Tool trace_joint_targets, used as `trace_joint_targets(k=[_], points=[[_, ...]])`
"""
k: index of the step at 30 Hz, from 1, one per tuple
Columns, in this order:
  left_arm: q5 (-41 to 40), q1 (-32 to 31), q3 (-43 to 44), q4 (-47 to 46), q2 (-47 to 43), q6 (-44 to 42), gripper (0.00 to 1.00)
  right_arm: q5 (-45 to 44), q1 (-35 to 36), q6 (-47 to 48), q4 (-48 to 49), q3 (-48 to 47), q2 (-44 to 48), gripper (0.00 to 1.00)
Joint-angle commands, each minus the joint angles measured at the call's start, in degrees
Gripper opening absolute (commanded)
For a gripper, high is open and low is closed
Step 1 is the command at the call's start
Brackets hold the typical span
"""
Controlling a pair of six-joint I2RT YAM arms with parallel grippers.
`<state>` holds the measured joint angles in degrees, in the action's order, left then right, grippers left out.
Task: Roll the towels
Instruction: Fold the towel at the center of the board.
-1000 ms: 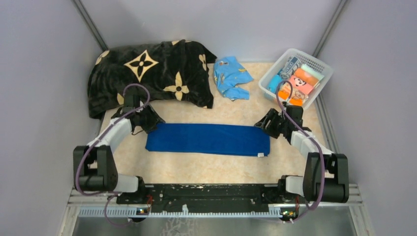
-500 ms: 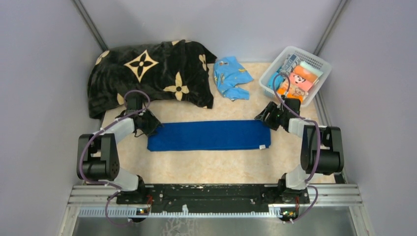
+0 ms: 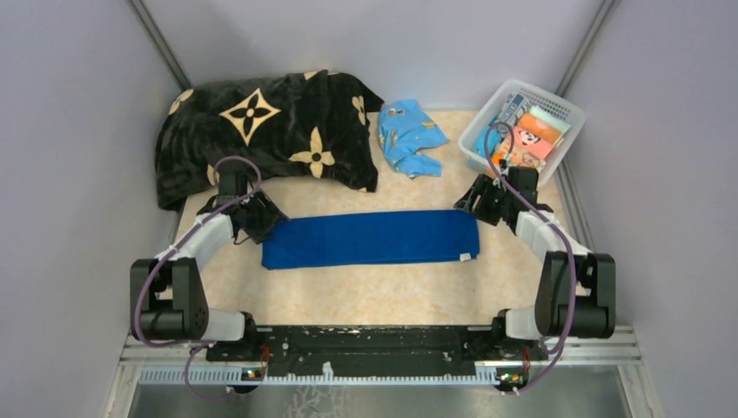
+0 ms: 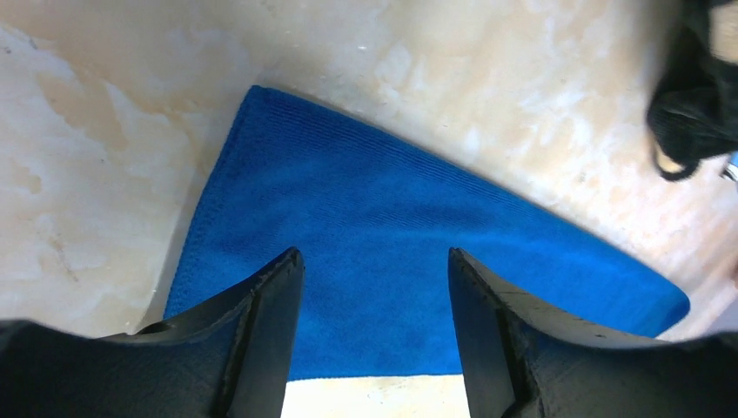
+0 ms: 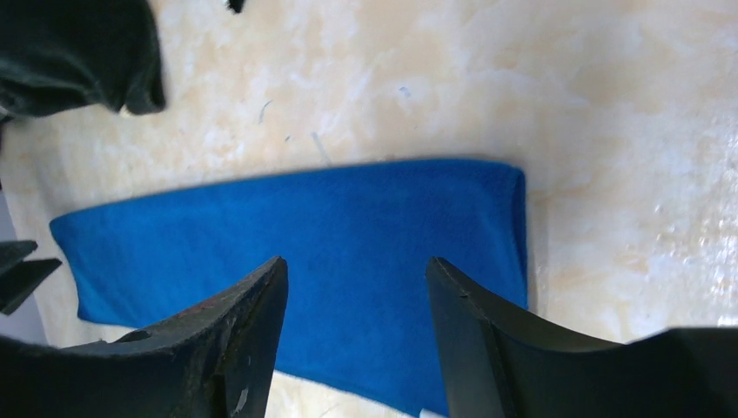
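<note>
A royal-blue towel [image 3: 370, 237] lies folded into a long flat strip across the middle of the table. My left gripper [image 3: 264, 221] hovers at its left end, jaws open over the cloth [image 4: 392, 226] with nothing between them [image 4: 374, 259]. My right gripper [image 3: 478, 202] is at the right end, also open above the blue towel [image 5: 305, 235], gripping nothing [image 5: 355, 263]. A small turquoise towel [image 3: 409, 136] lies crumpled at the back of the table.
A black blanket with cream flower motifs [image 3: 261, 131] is heaped at the back left, just behind my left gripper. A white basket [image 3: 557, 146] with coloured cloths stands at the back right, close behind my right wrist. Grey walls enclose the table.
The blue towel has shifted a little away from the arm bases. The right gripper moved back a little with its right end, and the left gripper barely moved.
</note>
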<state>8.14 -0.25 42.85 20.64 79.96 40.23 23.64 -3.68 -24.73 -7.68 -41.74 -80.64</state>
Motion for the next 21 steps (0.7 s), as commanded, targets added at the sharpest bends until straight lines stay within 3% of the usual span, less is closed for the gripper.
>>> trace_joint_targets(k=[1, 11, 21], points=[[3.11, -0.29, 1.98, 2.82, -3.94, -2.62, 0.68, 0.86, 1.76, 0.97, -6.97, 0.67, 7.03, 0.60], [7.10, -1.24, -7.68, -0.16, -4.50, -1.81, 0.68, -4.68, 1.92, -3.39, -12.43, 11.04, 11.99, 0.60], [3.79, -1.23, -14.17, 2.76, -11.70, 1.40, 0.69, -13.49, -4.31, -5.85, -14.34, 15.30, 15.90, 0.61]])
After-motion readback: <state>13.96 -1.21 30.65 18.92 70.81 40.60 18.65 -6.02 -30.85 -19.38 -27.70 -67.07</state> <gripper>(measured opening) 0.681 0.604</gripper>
